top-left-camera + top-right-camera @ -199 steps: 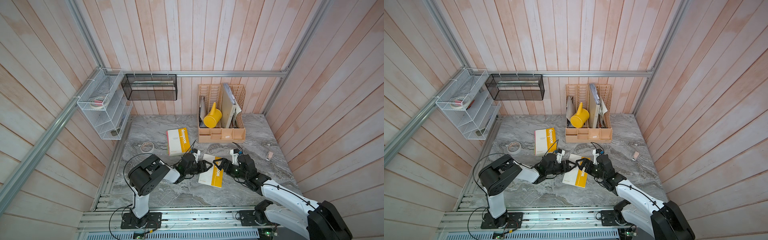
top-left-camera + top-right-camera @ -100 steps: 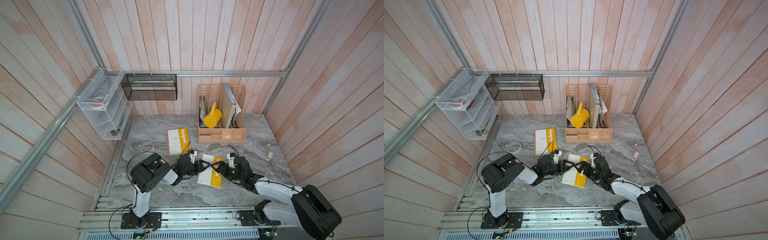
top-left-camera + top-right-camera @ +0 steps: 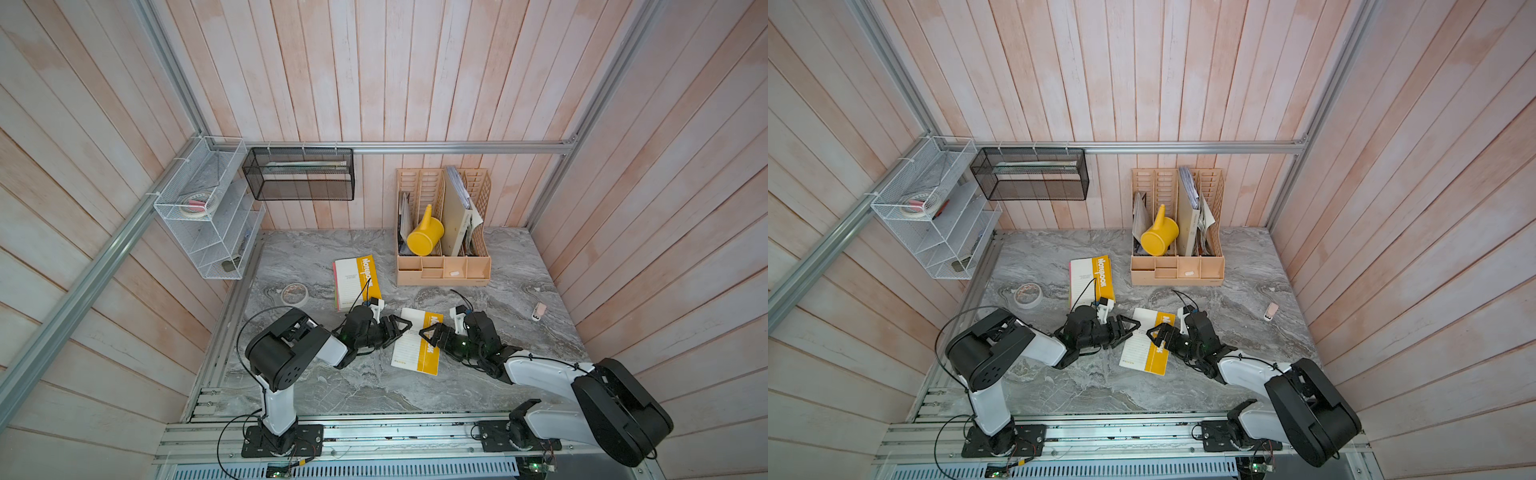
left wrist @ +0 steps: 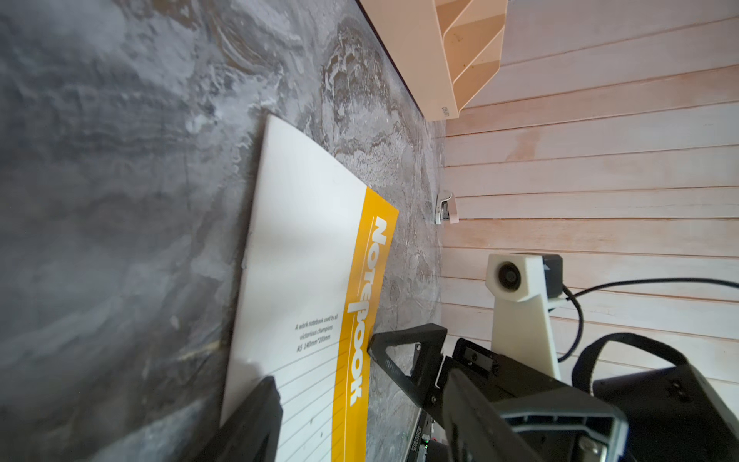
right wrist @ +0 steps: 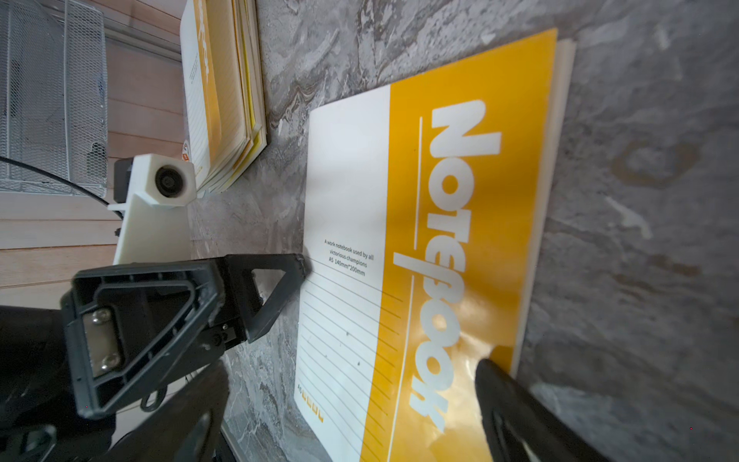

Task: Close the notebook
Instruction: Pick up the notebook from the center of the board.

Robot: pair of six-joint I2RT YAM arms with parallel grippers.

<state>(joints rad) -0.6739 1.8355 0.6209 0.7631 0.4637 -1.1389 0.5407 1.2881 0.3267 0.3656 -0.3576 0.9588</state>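
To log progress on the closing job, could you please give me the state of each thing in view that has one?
Nearer notebook: closed, flat, cover up.
Farther notebook: closed, flat, beside the desk organizer.
Left gripper: open, holding nothing.
Right gripper: open, holding nothing.
Yellow watering can: tilted, in the organizer.
Tape roll: lying flat.

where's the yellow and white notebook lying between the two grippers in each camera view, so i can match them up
Top view: the yellow-and-white paper notebook lies low centre on the grey marble tabletop.
Top view: notebook low centre again, a little further left.
Left wrist view: notebook mid-picture.
Right wrist view: notebook fills the middle, lettering large.
Shared landmark: that tabletop, under it in all four.
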